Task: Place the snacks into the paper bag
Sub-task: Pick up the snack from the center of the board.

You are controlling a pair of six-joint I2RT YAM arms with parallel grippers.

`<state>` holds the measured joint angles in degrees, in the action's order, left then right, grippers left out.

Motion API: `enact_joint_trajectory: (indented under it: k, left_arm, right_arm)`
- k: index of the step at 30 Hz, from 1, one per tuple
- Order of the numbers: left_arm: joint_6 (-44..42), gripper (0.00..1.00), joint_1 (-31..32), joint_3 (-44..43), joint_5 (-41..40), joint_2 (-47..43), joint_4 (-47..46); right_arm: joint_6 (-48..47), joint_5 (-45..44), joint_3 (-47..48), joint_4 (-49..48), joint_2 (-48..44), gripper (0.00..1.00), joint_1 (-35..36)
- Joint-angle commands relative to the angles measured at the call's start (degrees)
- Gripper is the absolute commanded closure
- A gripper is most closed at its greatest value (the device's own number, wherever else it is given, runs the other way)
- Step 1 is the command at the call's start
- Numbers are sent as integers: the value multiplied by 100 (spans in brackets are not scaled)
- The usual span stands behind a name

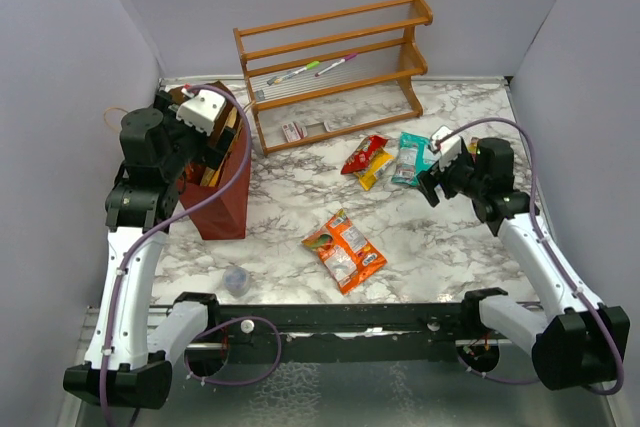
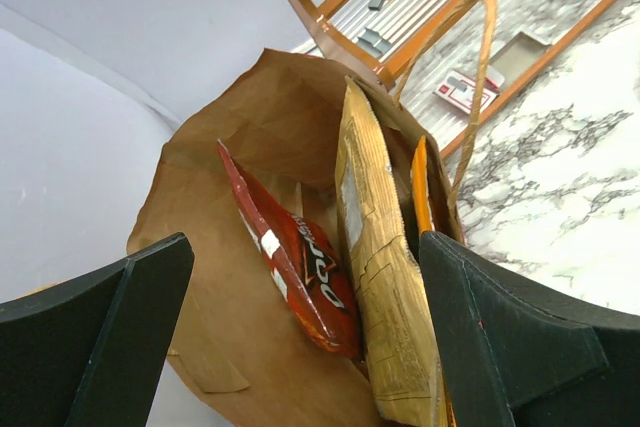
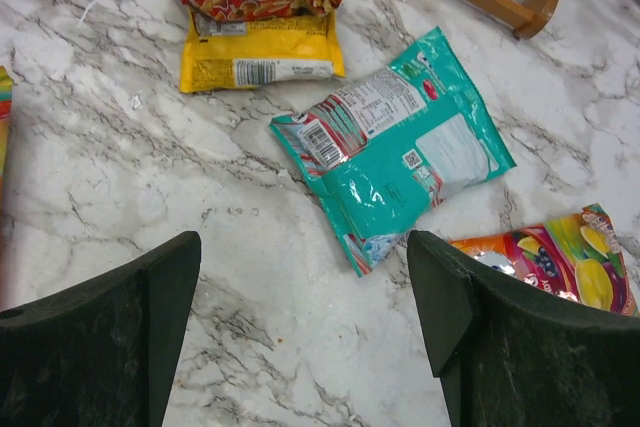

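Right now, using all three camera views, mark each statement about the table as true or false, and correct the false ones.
1. The paper bag stands upright. True.
2. The bag is empty. False: a red packet and a gold packet are inside.
3. The right gripper grips the teal packet. False: it is open, and the packet lies flat on the table.
4. Two pens lie on the wooden rack. True.
5. The plastic cup sits on the rack. False: it stands on the table near the bag.
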<state>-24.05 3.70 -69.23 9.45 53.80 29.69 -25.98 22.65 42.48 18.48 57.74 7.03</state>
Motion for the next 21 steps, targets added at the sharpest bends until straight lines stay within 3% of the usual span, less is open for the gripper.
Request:
enact_joint_trajectory:
  k: [1,11,21]
  left_arm:
    - [223,1,-45,7,543,-180,-219]
    - [218,1,-45,148,730,-353,-169]
    - [150,1,-43,370,852,-444,-271]
  right_arm:
    - [-384,-474,332,479,319,17,-26]
    - [-1750,-2627,78,-261,1136,17,-62]
    - [-2551,-3305,238,-569,2109,19,-307]
